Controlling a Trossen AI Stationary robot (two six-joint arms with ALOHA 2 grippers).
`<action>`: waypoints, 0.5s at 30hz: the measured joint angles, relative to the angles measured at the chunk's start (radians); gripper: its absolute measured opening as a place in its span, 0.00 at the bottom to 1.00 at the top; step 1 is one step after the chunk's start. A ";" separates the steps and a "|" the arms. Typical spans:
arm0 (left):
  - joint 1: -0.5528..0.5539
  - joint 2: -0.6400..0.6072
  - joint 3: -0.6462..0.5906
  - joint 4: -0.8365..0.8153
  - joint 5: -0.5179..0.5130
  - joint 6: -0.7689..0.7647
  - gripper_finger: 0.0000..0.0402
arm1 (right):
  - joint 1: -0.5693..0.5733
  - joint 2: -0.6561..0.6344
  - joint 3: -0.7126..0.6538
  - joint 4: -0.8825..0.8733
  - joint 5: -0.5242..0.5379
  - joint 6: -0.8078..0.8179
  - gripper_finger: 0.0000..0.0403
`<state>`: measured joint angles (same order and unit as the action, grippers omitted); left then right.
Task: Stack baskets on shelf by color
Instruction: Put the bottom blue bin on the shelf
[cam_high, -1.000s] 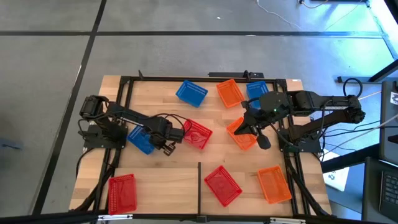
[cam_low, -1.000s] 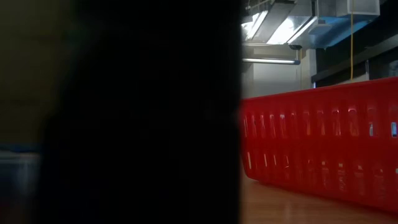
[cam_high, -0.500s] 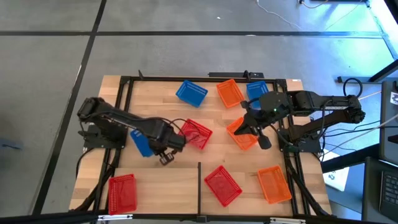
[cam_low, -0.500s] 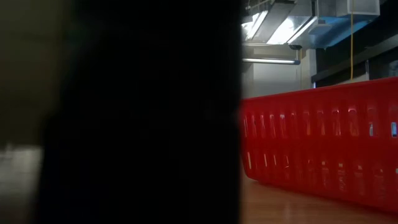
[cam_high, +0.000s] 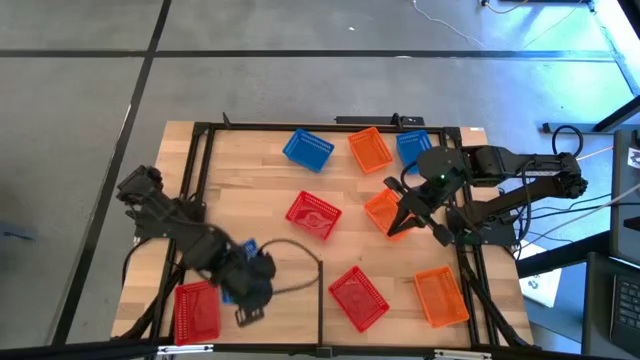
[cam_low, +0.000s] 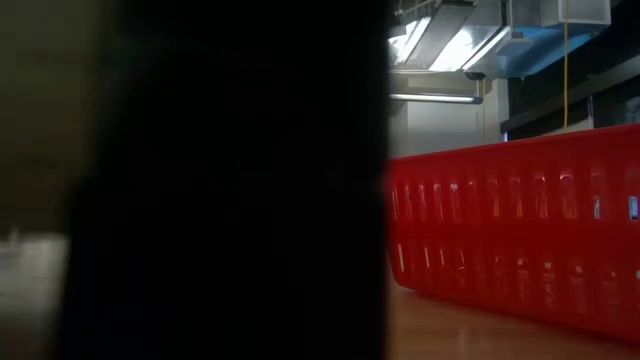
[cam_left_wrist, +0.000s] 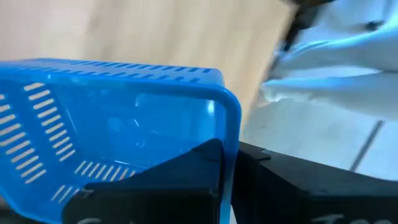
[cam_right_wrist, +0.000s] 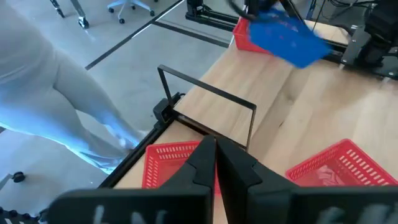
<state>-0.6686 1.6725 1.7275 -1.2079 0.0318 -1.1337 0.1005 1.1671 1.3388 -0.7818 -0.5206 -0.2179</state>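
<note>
From above, my left claw (cam_high: 245, 285) carries a blue basket (cam_high: 238, 275) over the bench (cam_high: 260, 210), beside a red basket (cam_high: 196, 310). My right claw (cam_high: 405, 215) hovers over an orange basket (cam_high: 380, 208). At my left wrist, fingers (cam_left_wrist: 186, 168) clamp the blue rim.

Grey floor (cam_high: 300, 90), ceiling strip light (cam_low: 435, 98)
</note>
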 joint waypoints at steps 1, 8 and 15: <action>-0.021 0.003 0.001 0.029 -0.011 -0.008 0.00 | 0.000 0.000 0.000 0.000 0.002 0.000 0.04; -0.102 0.128 0.002 0.080 -0.015 -0.008 0.00 | 0.000 0.000 0.000 0.008 0.003 0.003 0.04; -0.158 0.242 0.002 0.128 -0.001 -0.009 0.00 | 0.000 0.000 0.000 0.016 0.004 0.012 0.04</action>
<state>-0.8270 1.9142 1.7294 -1.0794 0.0306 -1.1427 0.1001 1.1671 1.3388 -0.7658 -0.5163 -0.2061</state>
